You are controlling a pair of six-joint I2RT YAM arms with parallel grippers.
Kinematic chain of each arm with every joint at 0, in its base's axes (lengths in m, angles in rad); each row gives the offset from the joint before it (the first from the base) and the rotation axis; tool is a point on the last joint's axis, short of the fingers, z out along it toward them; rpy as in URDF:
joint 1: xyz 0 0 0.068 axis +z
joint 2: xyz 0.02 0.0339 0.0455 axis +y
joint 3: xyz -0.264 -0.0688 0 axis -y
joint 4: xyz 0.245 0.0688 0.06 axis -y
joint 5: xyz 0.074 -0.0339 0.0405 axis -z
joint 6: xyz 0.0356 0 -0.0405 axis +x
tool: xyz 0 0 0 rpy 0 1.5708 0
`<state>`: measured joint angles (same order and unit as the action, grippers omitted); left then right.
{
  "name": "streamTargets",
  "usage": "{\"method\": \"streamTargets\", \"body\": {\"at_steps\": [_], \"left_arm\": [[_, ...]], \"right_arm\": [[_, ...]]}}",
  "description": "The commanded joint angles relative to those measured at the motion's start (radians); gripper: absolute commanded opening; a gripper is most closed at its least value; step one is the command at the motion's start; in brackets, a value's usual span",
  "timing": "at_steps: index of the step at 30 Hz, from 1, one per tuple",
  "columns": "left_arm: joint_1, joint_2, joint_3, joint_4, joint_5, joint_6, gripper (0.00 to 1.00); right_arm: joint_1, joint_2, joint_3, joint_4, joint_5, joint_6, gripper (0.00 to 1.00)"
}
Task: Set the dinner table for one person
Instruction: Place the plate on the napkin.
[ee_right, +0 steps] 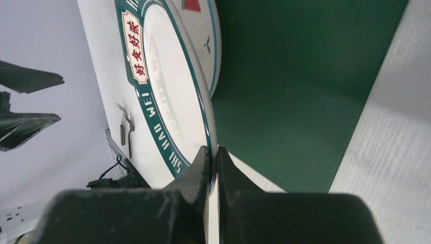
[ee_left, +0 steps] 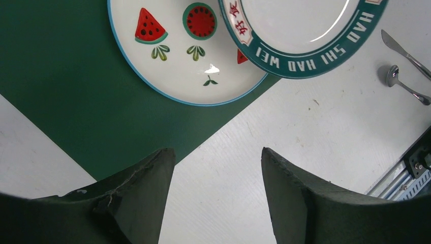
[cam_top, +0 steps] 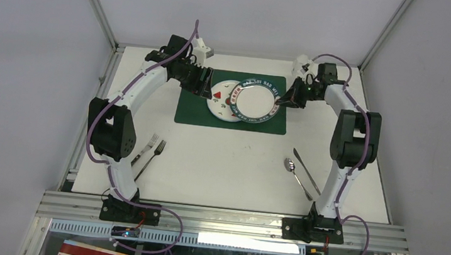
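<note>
On the white dinner table point(cam_top: 225, 165) lies a dark green placemat point(cam_top: 231, 120). A watermelon-patterned plate point(cam_top: 218, 105) rests on it. A larger green-rimmed plate point(cam_top: 255, 99) overlaps that plate's right side. My right gripper point(cam_top: 284, 101) is shut on the big plate's right rim; the wrist view shows the rim point(ee_right: 206, 127) pinched between the fingertips point(ee_right: 213, 150). My left gripper point(cam_top: 204, 87) hovers open over the mat's left part, beside the watermelon plate point(ee_left: 178, 61), with nothing between its fingers point(ee_left: 218, 152).
Two forks point(cam_top: 151, 149) lie at the near left of the table. A spoon point(cam_top: 295, 173) and a knife point(cam_top: 305, 171) lie at the near right, close to the right arm's base. Aluminium framing borders the tabletop.
</note>
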<state>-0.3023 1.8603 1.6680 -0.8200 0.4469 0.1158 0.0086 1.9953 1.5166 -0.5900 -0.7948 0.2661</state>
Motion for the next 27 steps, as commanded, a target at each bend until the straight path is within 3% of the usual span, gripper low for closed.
{"method": "streamTargets", "body": {"at_steps": [1,27], "left_arm": [[-0.006,-0.046,-0.007,0.033,0.001,0.006,0.65],[-0.007,-0.031,-0.011,0.034,-0.001,0.015,0.65]], "right_arm": [[0.041,0.037,0.073,0.084,0.008,0.061,0.00],[0.182,0.192,0.246,0.122,0.051,0.102,0.00]]}}
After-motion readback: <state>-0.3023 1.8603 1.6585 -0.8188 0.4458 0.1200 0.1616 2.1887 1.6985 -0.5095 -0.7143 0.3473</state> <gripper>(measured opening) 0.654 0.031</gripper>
